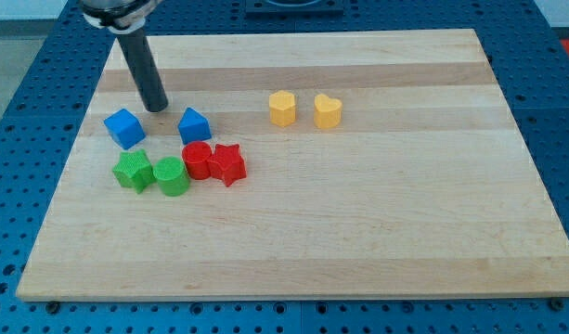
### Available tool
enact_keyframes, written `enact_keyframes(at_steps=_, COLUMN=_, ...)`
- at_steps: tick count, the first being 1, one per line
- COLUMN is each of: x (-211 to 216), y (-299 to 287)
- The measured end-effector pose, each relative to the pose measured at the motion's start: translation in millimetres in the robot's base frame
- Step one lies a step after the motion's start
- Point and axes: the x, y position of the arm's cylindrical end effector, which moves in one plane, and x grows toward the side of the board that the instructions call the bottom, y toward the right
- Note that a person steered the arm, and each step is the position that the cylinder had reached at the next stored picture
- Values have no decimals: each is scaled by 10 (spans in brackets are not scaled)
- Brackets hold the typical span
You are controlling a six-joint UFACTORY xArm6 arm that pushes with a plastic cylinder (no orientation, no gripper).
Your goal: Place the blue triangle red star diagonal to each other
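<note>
Near edge of the tabletop (293, 278) carries nothing, so start w/ the cluster at centre-left of the frame. Green star (133, 171) and green cylinder (172, 175) sit side by side, touching or nearly. Just to their right, the red cylinder (198, 160) and the red star (227, 164) press against each other. Behind these, the blue triangle (193, 124) sits just above the red cylinder, up and to the left of the red star. Blue cube (124, 128) is further left in the same row. My tip (156, 109) rests between the two blue blocks, slightly behind them, touching neither as far as I can tell. No hand on this rig, just the rod, so nothing is grasped.

Handling, my guess: small light rigid plastic pieces, slide easily on smooth wood and prob. spin if pushed off-centre. Push the triangle on a flat face, through its middle. The star's points give poor contact; push into a notch or broad side. The red pair may move together.

Far: yellow hexagon-like block (282, 108) and yellow heart (328, 110), upper centre, well apart from the rest.

Hard to tell: the arm is cut off at the top edge, and exact contact betw. red pieces.
</note>
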Motion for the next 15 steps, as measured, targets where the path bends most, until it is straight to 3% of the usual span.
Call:
enact_keyframes(at_steps=2, x=404, y=9)
enact_keyframes(at_steps=4, x=422, y=932)
enact_keyframes(at_steps=5, x=449, y=1092)
enact_keyframes(at_steps=7, x=569, y=898)
enact_keyframes(at_steps=8, x=1124, y=859)
enact_keyframes(at_steps=9, x=1467, y=1205)
enact_keyframes(at_steps=10, x=1466, y=1548)
enact_keyframes(at_steps=11, x=1406, y=1525)
enact_keyframes(at_steps=13, x=882, y=1231)
enact_keyframes(at_steps=15, x=710, y=1198)
